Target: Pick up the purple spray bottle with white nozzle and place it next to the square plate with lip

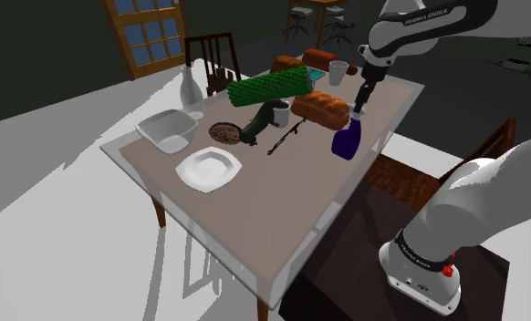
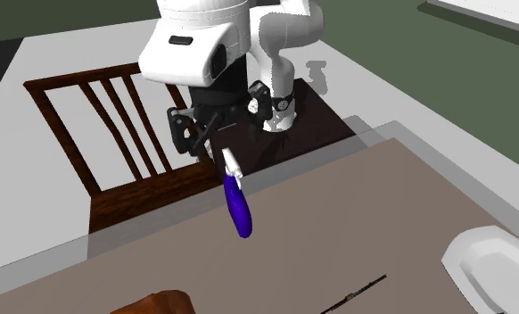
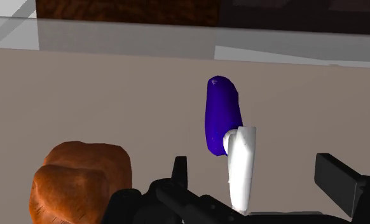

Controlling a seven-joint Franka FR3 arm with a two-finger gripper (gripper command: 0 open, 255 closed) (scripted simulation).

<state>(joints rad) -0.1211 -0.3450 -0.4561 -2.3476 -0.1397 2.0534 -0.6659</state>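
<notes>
Beige table (image 1: pixel 255 210) in a dim room, pale grey floor (image 1: pixel 54 182), blue-paned window (image 1: pixel 150 32) at the back. Spray bottle (image 2: pixel 238 203) is near the table's edge on the stand's side. Its body is glossy deep purple-blue, slim, rounded at the base, tapering up to a narrow white nozzle (image 3: pixel 241 167). It is tilted, nozzle end up under the gripper (image 1: pixel 359 108), base down toward the tabletop; can't tell if the base touches the table. Gripper is right above it, fingers well apart with the nozzle between them. Wrist view shows a gap on each side, so no grip on it.

Brown loaf (image 1: pixel 320 108) lies just beside the bottle, to the shoulder view's left of it. Thin dark stick (image 1: pixel 286 139) lies on the table past the loaf. White square plate (image 1: pixel 208 168) with a raised lip sits well apart from the bottle, further to the shoulder view's left. Beyond the plate are a deeper white square dish (image 1: pixel 168 129), a small round brown dish (image 1: pixel 223 132), a white vase (image 1: pixel 192 91) and a green bristly roll (image 1: pixel 271 88). Grey mug (image 1: pixel 338 71) stands at the far end. Dark wooden chair (image 2: pixel 115 134) stands off the table edge by the arm in the second exterior view.
</notes>
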